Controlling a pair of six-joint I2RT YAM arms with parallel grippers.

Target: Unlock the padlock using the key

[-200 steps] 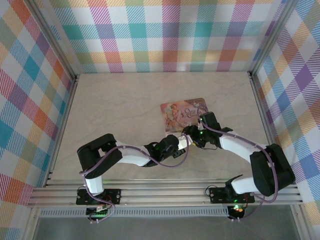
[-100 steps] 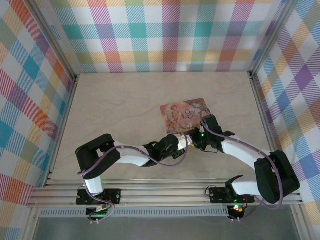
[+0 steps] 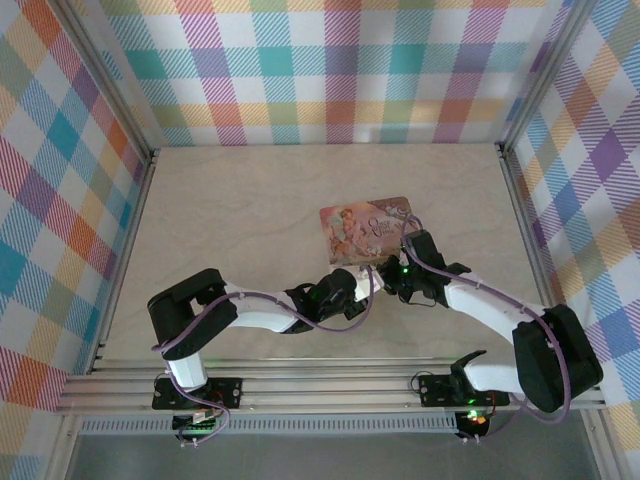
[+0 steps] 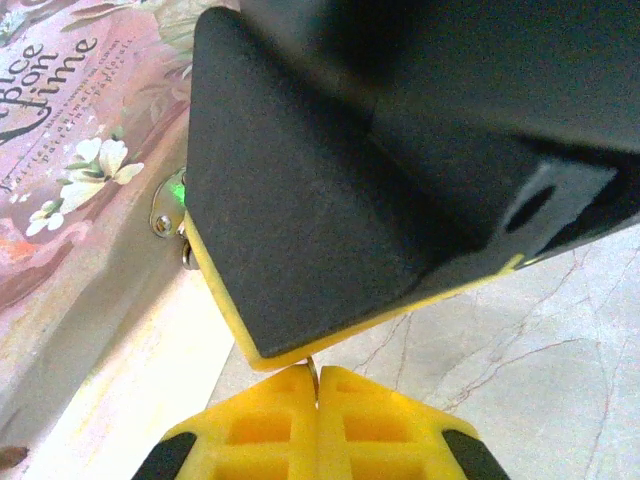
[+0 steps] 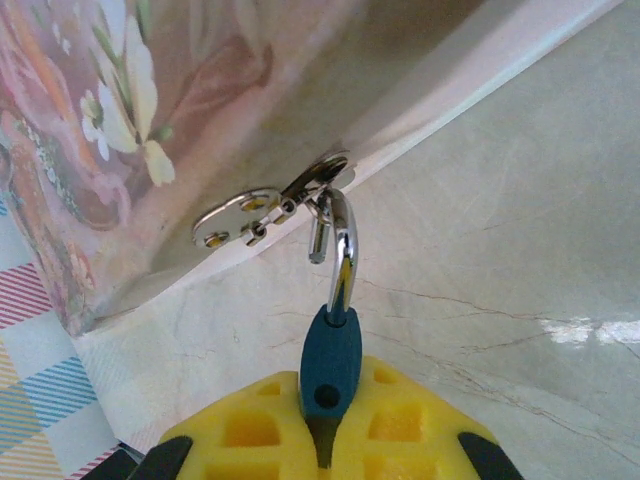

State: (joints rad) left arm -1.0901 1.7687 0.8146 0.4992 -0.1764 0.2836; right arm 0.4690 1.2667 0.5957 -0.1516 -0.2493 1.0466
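Left wrist view: the left gripper [image 4: 316, 425] was clenched, and a thin grey sliver of the key [image 4: 314, 367] poked up from between its yellow pads, just under the other arm's black housing [image 4: 400, 150]. Right wrist view: the right gripper [image 5: 325, 440] was clamped on the blue padlock [image 5: 330, 360] at its fingertips. Just ahead, the padlock's shackle [image 5: 342, 245] hooked through the hasp [image 5: 240, 215] of the pink box [image 5: 120, 120].
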